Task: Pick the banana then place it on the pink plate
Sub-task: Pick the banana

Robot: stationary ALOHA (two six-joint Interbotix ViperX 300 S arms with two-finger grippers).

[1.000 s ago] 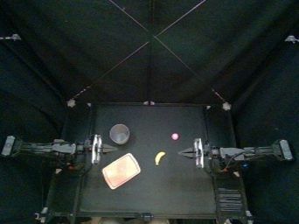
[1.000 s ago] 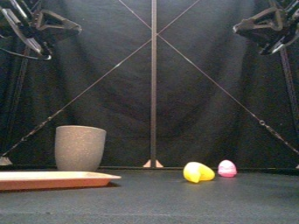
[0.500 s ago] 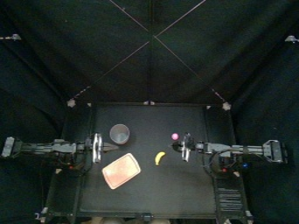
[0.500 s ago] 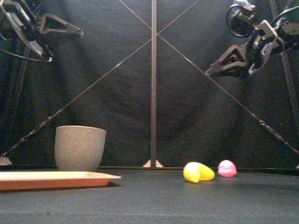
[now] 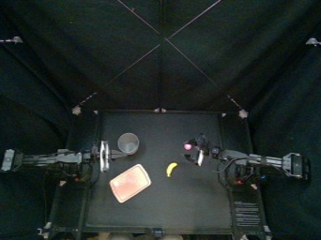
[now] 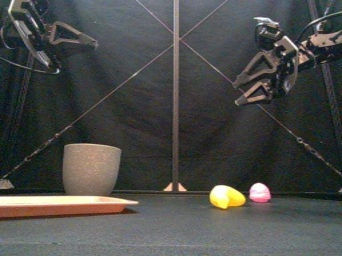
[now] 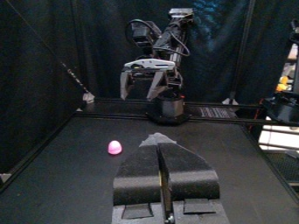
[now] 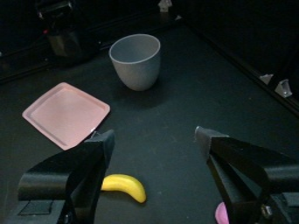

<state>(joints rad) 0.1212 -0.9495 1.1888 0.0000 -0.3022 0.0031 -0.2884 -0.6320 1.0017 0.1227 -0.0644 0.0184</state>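
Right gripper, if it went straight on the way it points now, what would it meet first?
Probably bare table between the banana and the pink toy, since the open right gripper tilts down. The grey cup stands farther on.

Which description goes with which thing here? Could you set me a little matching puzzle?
Things:
1. banana
2. pink plate
3. grey cup
4. right gripper

Descriptions:
A. upright, behind the plate
B. open, in the air above the table
C. yellow, lying beside a small pink toy
D. flat, left of the banana

Pairs: 1-C, 2-D, 3-A, 4-B
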